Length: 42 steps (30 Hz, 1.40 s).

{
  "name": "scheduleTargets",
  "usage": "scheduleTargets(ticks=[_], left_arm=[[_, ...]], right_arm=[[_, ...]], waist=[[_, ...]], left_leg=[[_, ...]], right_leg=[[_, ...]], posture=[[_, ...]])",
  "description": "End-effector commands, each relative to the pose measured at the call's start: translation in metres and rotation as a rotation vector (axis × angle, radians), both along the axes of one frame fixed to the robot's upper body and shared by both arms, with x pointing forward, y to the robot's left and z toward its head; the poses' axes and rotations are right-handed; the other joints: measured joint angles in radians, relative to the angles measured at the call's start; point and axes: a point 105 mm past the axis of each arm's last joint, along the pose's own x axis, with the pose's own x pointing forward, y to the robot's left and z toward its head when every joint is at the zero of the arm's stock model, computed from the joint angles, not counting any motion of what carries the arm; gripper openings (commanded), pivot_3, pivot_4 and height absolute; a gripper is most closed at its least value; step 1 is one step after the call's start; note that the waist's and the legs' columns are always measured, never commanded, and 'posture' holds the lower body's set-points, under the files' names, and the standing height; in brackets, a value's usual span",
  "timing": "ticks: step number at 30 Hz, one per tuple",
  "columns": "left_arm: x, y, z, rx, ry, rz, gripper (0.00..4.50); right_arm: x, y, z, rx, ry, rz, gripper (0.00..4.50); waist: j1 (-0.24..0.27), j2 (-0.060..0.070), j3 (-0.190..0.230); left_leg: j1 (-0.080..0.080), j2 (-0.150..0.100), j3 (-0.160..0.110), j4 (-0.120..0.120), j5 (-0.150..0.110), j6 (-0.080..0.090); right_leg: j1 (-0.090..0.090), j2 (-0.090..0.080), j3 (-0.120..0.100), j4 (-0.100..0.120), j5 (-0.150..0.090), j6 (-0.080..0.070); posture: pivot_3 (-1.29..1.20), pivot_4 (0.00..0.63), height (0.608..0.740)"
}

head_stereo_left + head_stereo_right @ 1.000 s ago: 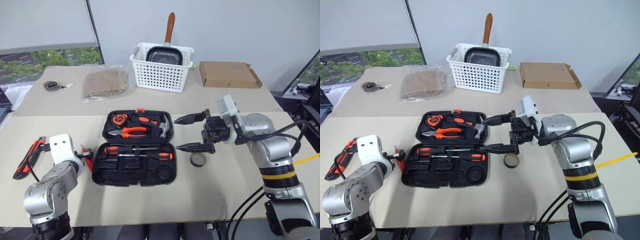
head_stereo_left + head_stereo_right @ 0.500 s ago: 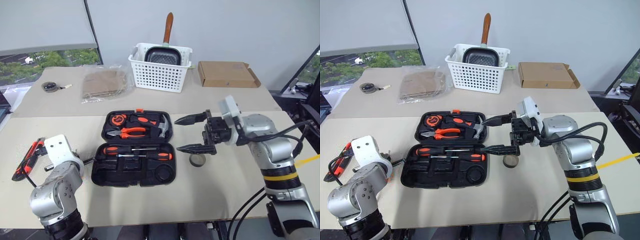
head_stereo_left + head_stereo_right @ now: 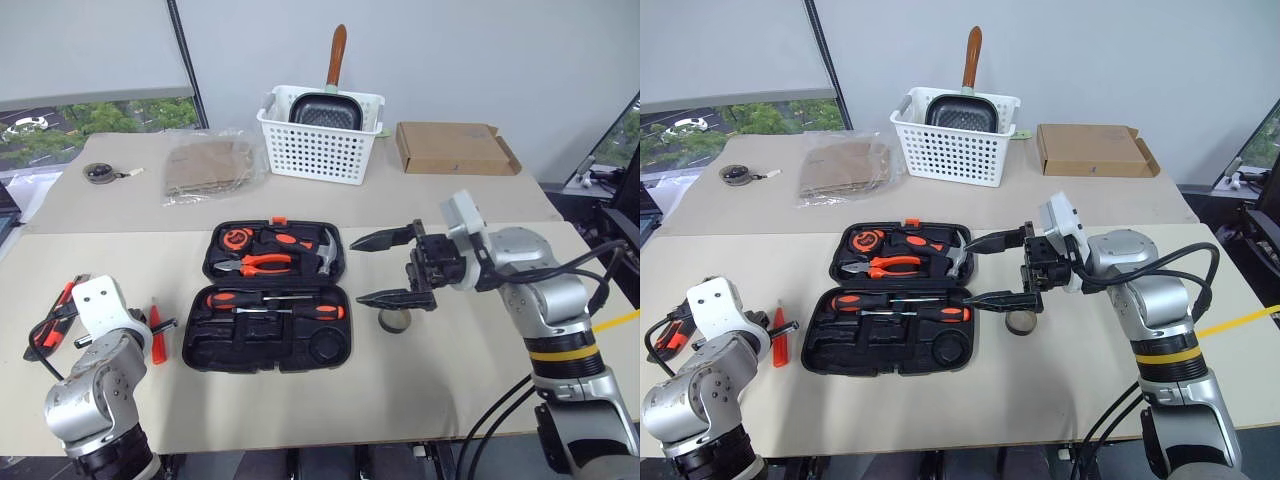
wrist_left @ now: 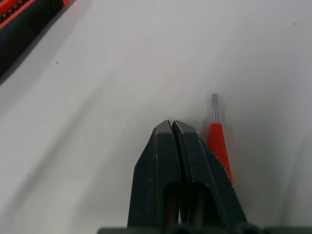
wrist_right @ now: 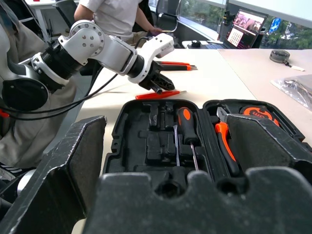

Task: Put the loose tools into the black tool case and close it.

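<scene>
The black tool case (image 3: 335, 355) lies open in the middle of the table, with two long screwdrivers (image 3: 275, 300) in its near half. A small orange flat tool (image 3: 155, 334) rests on the table left of the case. My left gripper (image 4: 170, 124) is shut with nothing in it, its fingertips just beside that tool (image 4: 218, 146). The orange-and-black utility knife (image 3: 50, 325) lies further left, partly hidden by my left wrist. A small tape ring (image 3: 393, 320) sits right of the case. Above the ring, my right gripper (image 3: 372, 268) hangs wide open and holds nothing.
Pliers (image 3: 262, 263) and a hammer (image 3: 325, 250) fill the case's far half. On the rear table are a white basket (image 3: 322, 150) holding a pan, a cardboard box (image 3: 455, 148), a plastic bag (image 3: 210, 165) and a round tape measure (image 3: 100, 172). A person (image 5: 122, 14) sits beyond the left arm.
My left gripper has shut from open and shifted slightly left. The small orange tool now lies uncovered on the table beside its fingers. The right arm has kept still.
</scene>
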Motion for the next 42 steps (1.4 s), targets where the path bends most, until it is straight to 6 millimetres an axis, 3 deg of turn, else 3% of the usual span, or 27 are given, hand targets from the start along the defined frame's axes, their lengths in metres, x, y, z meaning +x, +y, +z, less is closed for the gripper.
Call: scheduleTargets(ticks=[1,6,9,12,13,21,25,31,33,36,38,42], left_arm=[[0.000,-0.008,0.037,0.015,-0.184,-0.054,0.12],[-0.013,-0.007,0.057,0.048,-0.253,-0.052,1.98],[-0.025,-0.012,0.048,0.059,-0.181,-0.066,2.90],[-0.037,-0.015,0.024,0.030,-0.067,-0.039,4.19],[-0.039,-0.017,0.018,0.008,-0.044,-0.023,4.39],[-0.053,-0.032,-0.015,-0.068,0.074,-0.007,4.39],[-0.054,-0.029,-0.021,-0.069,0.078,-0.012,3.35],[-0.053,-0.023,-0.023,-0.083,0.041,0.020,0.97],[-0.050,-0.022,-0.018,-0.069,-0.005,0.005,0.44],[-0.031,-0.026,0.016,0.058,-0.172,-0.193,0.44],[-0.026,-0.029,0.027,0.137,-0.220,-0.297,0.44],[-0.017,-0.053,0.059,0.230,-0.372,-0.707,0.44]], right_arm=[[-0.003,-0.002,0.011,0.026,-0.035,0.004,4.50],[-0.004,-0.004,0.009,0.021,-0.031,0.007,4.50],[-0.003,-0.004,0.009,0.018,-0.031,0.008,4.50],[-0.002,-0.003,0.010,0.019,-0.033,0.013,4.50],[-0.002,-0.003,0.010,0.019,-0.033,0.014,4.50],[-0.001,-0.004,0.011,0.012,-0.034,0.017,4.50],[-0.001,-0.004,0.012,0.007,-0.034,0.020,4.50],[-0.002,-0.007,0.012,0.001,-0.029,0.019,4.50],[-0.002,-0.006,0.011,0.001,-0.028,0.019,4.50],[-0.003,-0.007,0.012,0.011,-0.017,0.014,4.50],[-0.004,-0.008,0.012,0.008,-0.014,0.009,4.50],[-0.006,-0.015,0.009,0.007,0.005,-0.021,4.50]], waist=[[0.001,-0.002,0.001],[0.001,-0.003,0.001],[0.000,-0.003,0.001],[-0.001,-0.003,0.001],[-0.001,-0.003,0.001],[0.003,-0.004,0.001],[0.002,-0.003,0.001],[0.016,-0.003,0.001],[0.017,-0.003,0.001],[0.018,-0.003,0.001],[0.017,-0.004,0.001],[0.017,-0.003,0.001]], left_leg=[[0.000,0.000,0.000,0.000,0.000,0.000],[-0.001,0.000,0.000,0.000,-0.001,0.001],[-0.001,0.000,0.000,0.000,-0.001,0.001],[-0.001,0.000,0.000,0.000,-0.001,0.001],[-0.001,0.000,0.000,0.000,-0.001,0.001],[0.000,0.000,-0.001,0.001,0.000,0.001],[0.000,0.000,-0.001,0.000,0.000,0.001],[0.000,0.000,-0.001,0.001,-0.001,0.001],[0.000,0.000,-0.001,0.001,-0.001,0.001],[0.000,0.000,-0.001,0.001,-0.001,0.001],[-0.001,0.001,-0.001,0.001,0.000,0.000],[-0.001,0.001,-0.001,-0.001,0.000,0.000]], right_leg=[[0.000,0.000,0.000,-0.001,0.000,0.000],[0.000,-0.001,0.000,-0.002,0.002,-0.003],[0.000,-0.001,0.000,-0.002,0.002,-0.003],[0.000,0.000,0.000,-0.001,0.000,0.000],[0.001,0.000,0.000,-0.001,-0.001,0.002],[0.001,0.001,0.000,-0.001,-0.001,0.004],[0.001,0.001,0.001,-0.001,-0.001,0.003],[0.001,-0.001,0.000,-0.001,-0.001,0.003],[0.001,-0.001,0.000,-0.001,-0.001,0.003],[0.000,-0.001,0.000,-0.001,-0.002,0.003],[-0.001,0.001,-0.003,0.000,-0.002,0.000],[-0.002,-0.001,-0.003,-0.001,-0.004,-0.004]], posture=[[0.00,0.150,0.700],[0.00,0.150,0.700],[0.00,0.150,0.700],[0.00,0.150,0.700],[0.00,0.150,0.700],[0.00,0.150,0.700],[0.00,0.150,0.700],[0.00,0.150,0.700],[0.00,0.150,0.700],[0.00,0.150,0.700],[0.00,0.150,0.700],[0.00,0.150,0.700]])
